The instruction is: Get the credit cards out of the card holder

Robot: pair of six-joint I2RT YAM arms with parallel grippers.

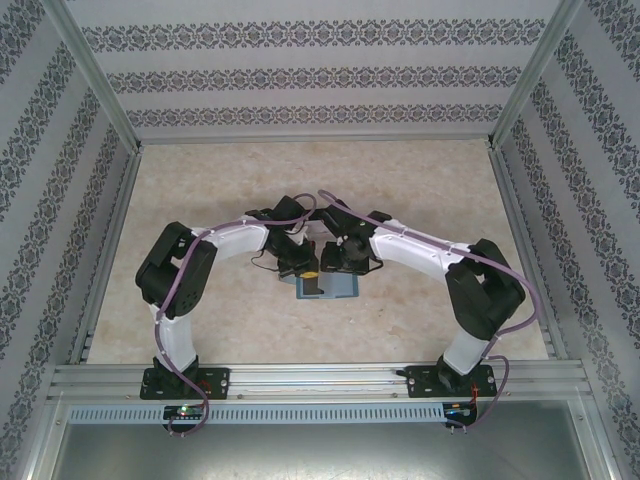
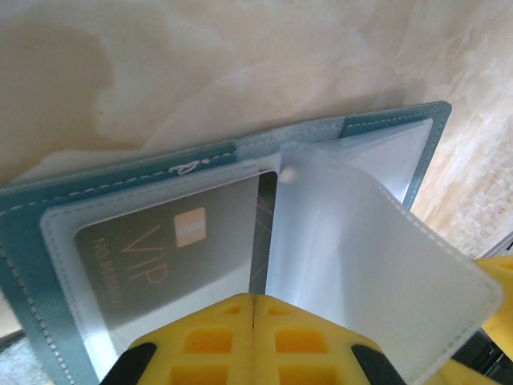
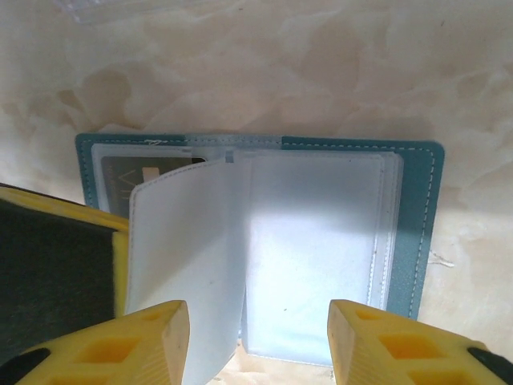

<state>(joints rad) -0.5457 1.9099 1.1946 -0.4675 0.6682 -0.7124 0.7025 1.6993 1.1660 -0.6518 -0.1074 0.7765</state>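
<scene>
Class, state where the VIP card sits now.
In the left wrist view, the VIP card lies in the card holder's left clear pocket, just above the left gripper.

The counter [image 1: 250, 200] was a pale beige slab with cloudy, marble-like veining, bounded by aluminium rails [image 1: 300, 378] on its sides and along the near edge. The card holder [image 3: 417, 241] lay directly on it, a little nearer than the middle, opened flat like a book with its teal stitched cover down against the surface and its clear sleeves facing up; one sleeve leaf stood partly lifted. Just beyond the holder, apart from it, the edge of a clear plastic piece [image 3: 120, 10] rested on the counter, too cropped to identify.
</scene>
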